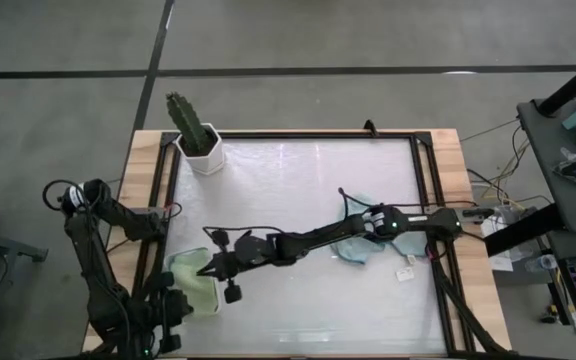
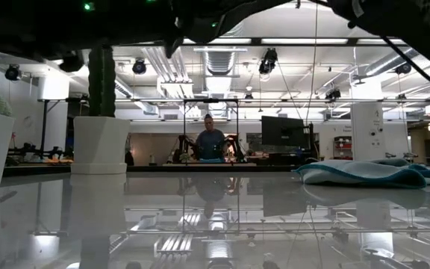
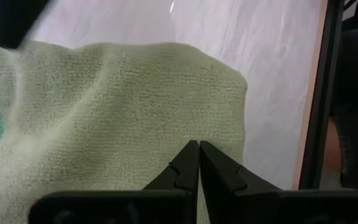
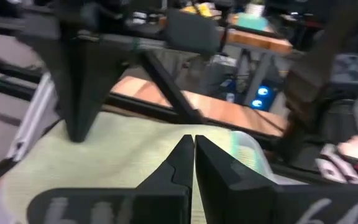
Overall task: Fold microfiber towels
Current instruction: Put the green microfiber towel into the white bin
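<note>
A sage green towel (image 1: 194, 283) lies in a white bin near the table's near left corner. My left gripper (image 3: 198, 148) is shut, pointing steeply down over the green towel (image 3: 104, 118) close to one of its corners. My right arm reaches across the table from the right. My right gripper (image 1: 204, 268) is shut and held level just above the towel's far edge; in its wrist view the shut fingertips (image 4: 194, 142) show over the green towel (image 4: 104, 162), apart from it. A rumpled pale blue and teal towel heap (image 1: 358, 238) lies right of centre, under the right arm. My left gripper's shut fingertips (image 3: 191, 155) stand over the green towel near its corner (image 3: 232, 81), coming from above at a slant. Whether they touch the cloth I cannot tell. The towel lies in the white bin.
A cactus in a white pot (image 1: 200, 140) stands at the far left corner. A thin black cable (image 1: 346, 200) and a small white tag (image 1: 405, 273) lie near the towel heap (image 2: 364, 173). The black frame (image 1: 423, 180) rims the table. A person sits in the room behind.
</note>
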Controlling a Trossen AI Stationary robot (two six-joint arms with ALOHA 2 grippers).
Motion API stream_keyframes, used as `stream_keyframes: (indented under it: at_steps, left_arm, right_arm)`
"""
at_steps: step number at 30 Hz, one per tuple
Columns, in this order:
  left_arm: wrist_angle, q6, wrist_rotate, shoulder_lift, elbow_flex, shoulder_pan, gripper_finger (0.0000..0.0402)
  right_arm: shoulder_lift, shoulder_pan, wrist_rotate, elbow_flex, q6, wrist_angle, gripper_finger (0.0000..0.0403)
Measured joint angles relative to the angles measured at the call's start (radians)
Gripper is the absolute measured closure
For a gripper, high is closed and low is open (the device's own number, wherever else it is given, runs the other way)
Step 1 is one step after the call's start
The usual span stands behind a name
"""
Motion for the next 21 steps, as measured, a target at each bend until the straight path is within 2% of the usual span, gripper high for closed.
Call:
stream_keyframes:
  at_steps: [3,21]
  left_arm:
    - [-0.003,-0.006,-0.016,0.000,0.000,0.000,0.0402]
    - [-0.005,-0.057,-0.076,0.014,-0.006,0.000,0.0402]
  right_arm:
    - [0.020,0.000,-0.044,0.024,0.031,-0.002,0.0394]
    - [0.028,-0.001,-0.038,-0.004,0.051,-0.003,0.0394]
